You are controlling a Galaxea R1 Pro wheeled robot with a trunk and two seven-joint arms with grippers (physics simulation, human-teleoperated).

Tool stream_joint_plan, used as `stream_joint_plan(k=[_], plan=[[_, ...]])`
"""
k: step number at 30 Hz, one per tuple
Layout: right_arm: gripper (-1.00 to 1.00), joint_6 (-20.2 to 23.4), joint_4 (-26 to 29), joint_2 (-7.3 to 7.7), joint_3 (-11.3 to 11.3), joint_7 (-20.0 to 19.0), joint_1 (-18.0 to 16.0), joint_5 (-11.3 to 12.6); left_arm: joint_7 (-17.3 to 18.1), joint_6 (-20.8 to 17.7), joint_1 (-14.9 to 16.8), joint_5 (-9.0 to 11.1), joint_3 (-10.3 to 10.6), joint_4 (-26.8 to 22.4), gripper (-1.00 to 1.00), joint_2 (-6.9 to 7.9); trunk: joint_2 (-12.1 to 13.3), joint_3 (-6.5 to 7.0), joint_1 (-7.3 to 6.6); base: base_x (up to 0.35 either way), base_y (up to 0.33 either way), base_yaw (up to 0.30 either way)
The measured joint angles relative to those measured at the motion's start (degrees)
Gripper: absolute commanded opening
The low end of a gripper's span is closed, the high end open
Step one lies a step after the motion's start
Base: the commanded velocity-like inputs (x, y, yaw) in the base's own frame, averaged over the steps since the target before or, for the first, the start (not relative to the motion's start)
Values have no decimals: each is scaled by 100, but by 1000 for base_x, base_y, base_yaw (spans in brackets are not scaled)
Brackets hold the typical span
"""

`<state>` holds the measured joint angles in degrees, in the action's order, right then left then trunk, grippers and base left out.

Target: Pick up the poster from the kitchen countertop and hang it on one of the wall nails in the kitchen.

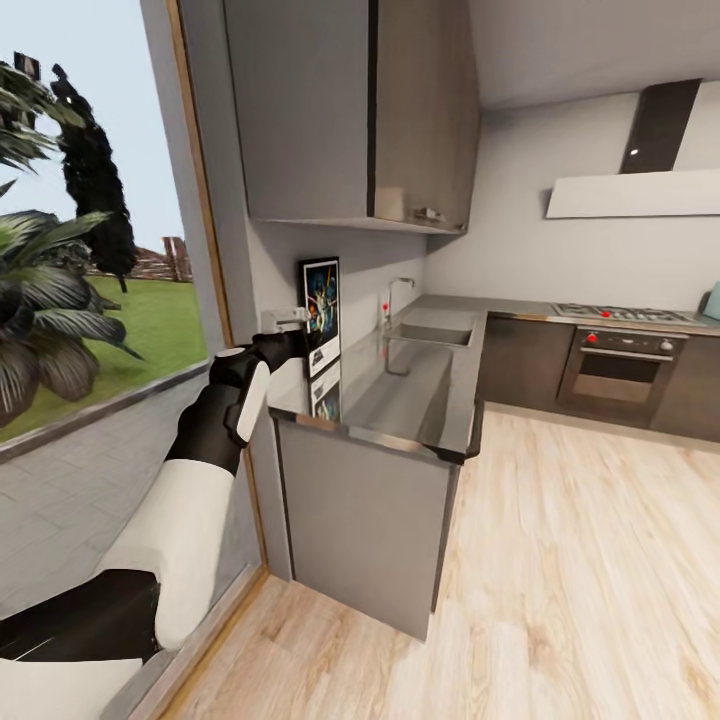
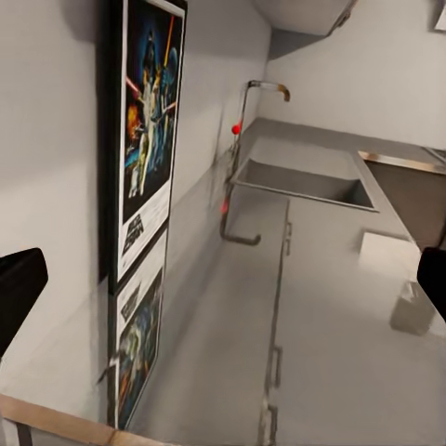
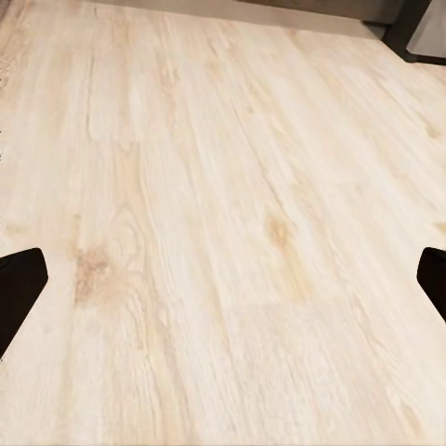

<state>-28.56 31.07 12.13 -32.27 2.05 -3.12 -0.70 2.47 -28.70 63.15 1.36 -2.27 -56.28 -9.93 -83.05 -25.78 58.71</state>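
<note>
The upright black-framed Star Wars poster [image 1: 321, 314] stands at the wall-side edge of the shiny grey steel table [image 1: 400, 395], near its window-end corner, with the left claw [image 1: 290, 345] released just beside it. To grip well, I judge the spread fingers [image 2: 19, 293] should straddle the frame's edge before clenching. The left wrist view shows the poster's reflection; the right claw [image 3: 223, 288], also released, faces pale wooden floor [image 3: 223, 186].

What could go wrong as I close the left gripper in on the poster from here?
The poster stands nearly upright against the wall at the countertop's near end, so a nudge from the open left gripper might tip it or slide it off that edge. The fingers are spread wide with nothing between them; closing now would likely miss the thin frame.
</note>
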Motion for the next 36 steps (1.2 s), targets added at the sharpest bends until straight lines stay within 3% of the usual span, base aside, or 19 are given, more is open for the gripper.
stream_joint_plan(k=[8,14,16,18,21,26,32,36], plan=[[100,-1,-1,0,4,1,0,-1,0,-6,0,1,29,0,100,-1,0,0,-1,291,108,0],[100,6,-24,0,3,7,0,-17,-4,-33,68,-17,64,151,100,-2,0,0,2,63,24,0],[100,7,-55,0,6,7,0,-32,-4,-35,198,-19,66,310,100,-2,0,0,2,12,4,0],[100,6,-136,0,14,7,0,-76,-2,-31,716,-19,67,955,100,-3,0,1,2,4,2,0],[100,4,-165,0,20,6,0,-93,0,-22,1180,-17,67,1537,100,-3,0,1,2,2,1,0],[100,1,-179,1,23,6,0,-101,2,18,1711,-9,63,2226,100,-4,0,0,2,0,0,0],[100,-1,-183,0,16,6,0,-97,-1,601,1918,-7,31,2473,100,-3,0,0,2,0,0,0],[100,-5,-178,0,9,6,0,-96,-3,706,1937,-8,8,2497,100,-3,0,0,2,0,0,0]])
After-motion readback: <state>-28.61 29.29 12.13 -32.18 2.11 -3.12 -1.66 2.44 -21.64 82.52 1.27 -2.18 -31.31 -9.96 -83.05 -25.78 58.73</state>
